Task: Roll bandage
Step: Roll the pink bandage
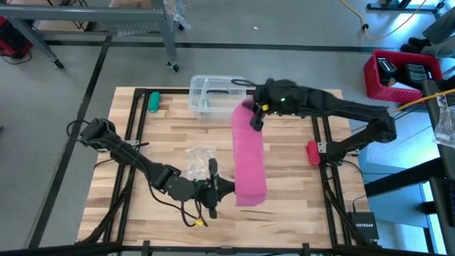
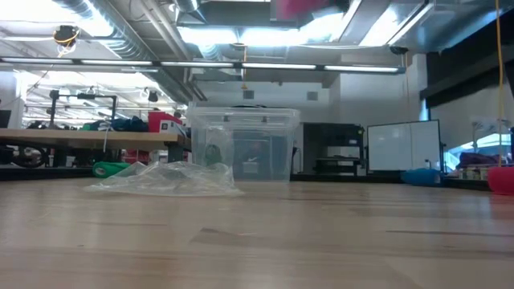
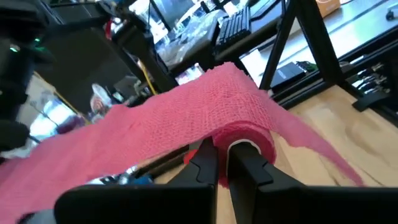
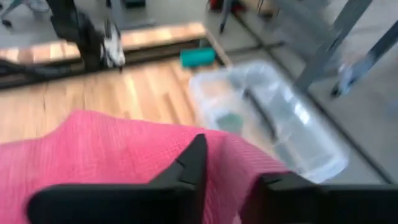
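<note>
Between the left gripper (image 3: 222, 163), clamped on its rolled end, and the right gripper (image 4: 230, 163), pinching its far edge (jaws narrow), the bandage (image 1: 248, 160) hung; we judged it soft, stretchy, best held edgewise.

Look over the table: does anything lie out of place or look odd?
A crumpled clear wrapper lies loose on the table beside the left gripper. The pink bandage hangs stretched between both grippers, not rolled yet.
</note>
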Robot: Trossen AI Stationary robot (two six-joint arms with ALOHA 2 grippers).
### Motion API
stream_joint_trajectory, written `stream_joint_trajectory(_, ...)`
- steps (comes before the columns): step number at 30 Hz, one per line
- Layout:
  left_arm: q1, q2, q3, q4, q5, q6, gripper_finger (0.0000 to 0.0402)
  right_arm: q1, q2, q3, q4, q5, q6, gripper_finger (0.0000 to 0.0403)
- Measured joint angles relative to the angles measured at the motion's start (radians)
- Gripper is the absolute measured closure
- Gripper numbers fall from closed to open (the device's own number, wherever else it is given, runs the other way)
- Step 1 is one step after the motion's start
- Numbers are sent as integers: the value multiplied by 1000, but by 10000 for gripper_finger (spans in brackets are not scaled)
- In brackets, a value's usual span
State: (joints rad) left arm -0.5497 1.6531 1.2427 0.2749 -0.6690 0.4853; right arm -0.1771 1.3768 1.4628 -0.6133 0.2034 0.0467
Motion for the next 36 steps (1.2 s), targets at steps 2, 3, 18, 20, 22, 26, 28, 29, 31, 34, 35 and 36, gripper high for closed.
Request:
stream_joint_trajectory(2, 12, 0, 0, -44, 0, -65, 394, -12, 0, -80, 34, -29, 25, 297)
stream_joint_trajectory(3, 19, 1, 0, -69, 0, -102, 393, -16, 0, -115, 49, -42, 28, 277)
stream_joint_trajectory(18, 159, 3, -203, -164, 42, -714, 389, -14, 0, -252, 73, -208, 143, 117)
stream_joint_trajectory(20, 166, 3, -227, -161, 43, -739, 388, -14, -1, -251, 97, -208, 173, 116)
stream_joint_trajectory(22, 171, 3, -244, -159, 42, -752, 388, -14, 6, -251, 107, -211, 201, 116)
stream_joint_trajectory(26, 172, 3, -271, -161, 42, -785, 387, -14, 19, -251, 97, -228, 242, 116)
stream_joint_trajectory(28, 172, 3, -277, -159, 42, -799, 387, -14, 19, -251, 88, -247, 264, 116)
stream_joint_trajectory(29, 172, 3, -280, -156, 42, -808, 387, -13, 19, -251, 93, -256, 278, 116)
stream_joint_trajectory(31, 172, 3, -287, -159, 42, -819, 387, -13, 15, -251, 91, -277, 309, 116)
stream_joint_trajectory(34, 172, 3, -288, -159, 41, -819, 387, -14, 2, -251, 92, -281, 331, 116)
stream_joint_trajectory(35, 172, 3, -288, -159, 41, -819, 387, -15, -2, -251, 99, -270, 334, 116)
stream_joint_trajectory(36, 172, 3, -288, -159, 41, -818, 387, -15, -4, -251, 114, -250, 335, 116)
